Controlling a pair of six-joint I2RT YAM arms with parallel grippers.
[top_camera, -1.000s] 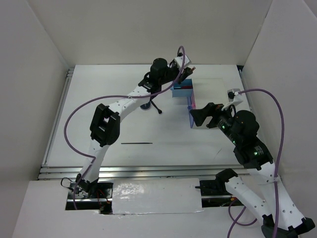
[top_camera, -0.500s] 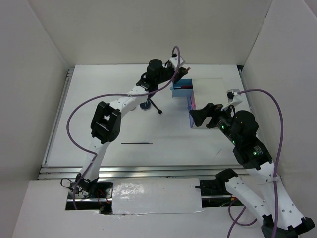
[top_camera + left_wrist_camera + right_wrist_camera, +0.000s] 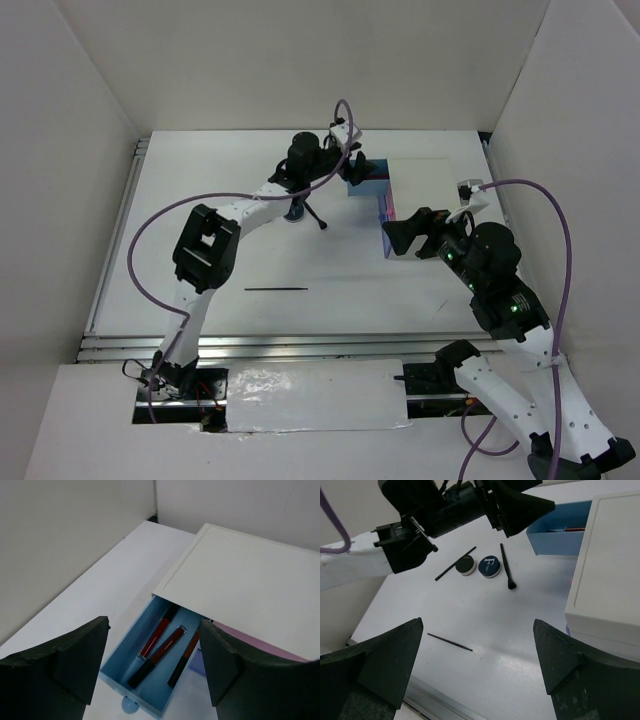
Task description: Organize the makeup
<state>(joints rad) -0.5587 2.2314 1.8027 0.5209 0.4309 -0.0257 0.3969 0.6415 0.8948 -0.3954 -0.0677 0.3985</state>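
Observation:
Three red-and-black sticks [image 3: 161,645] lie in the pulled-out blue drawer [image 3: 118,666] of the white box [image 3: 240,575]. My left gripper [image 3: 153,625] hovers open just above that drawer, holding nothing; it also shows as the left gripper [image 3: 350,166] in the top view. On the table lie a black compact [image 3: 466,566], a blue-topped compact [image 3: 489,566], a black brush [image 3: 507,569] and a thin black pencil [image 3: 455,563]. Another thin pencil [image 3: 450,642] lies nearer the front, also seen as the thin pencil [image 3: 275,289]. My right gripper [image 3: 478,625] stands wide open and empty beside the box, above the table.
The white box [image 3: 432,185] sits at the back right with its blue drawer [image 3: 370,180] out to the left. A pink drawer [image 3: 250,639] also sticks out a little. White walls close in the table on three sides. The left arm's purple cable loops over the table's left half.
The left gripper's jaws have opened above the blue drawer, and its wrist has drawn back a little to the left. The right arm has not moved.

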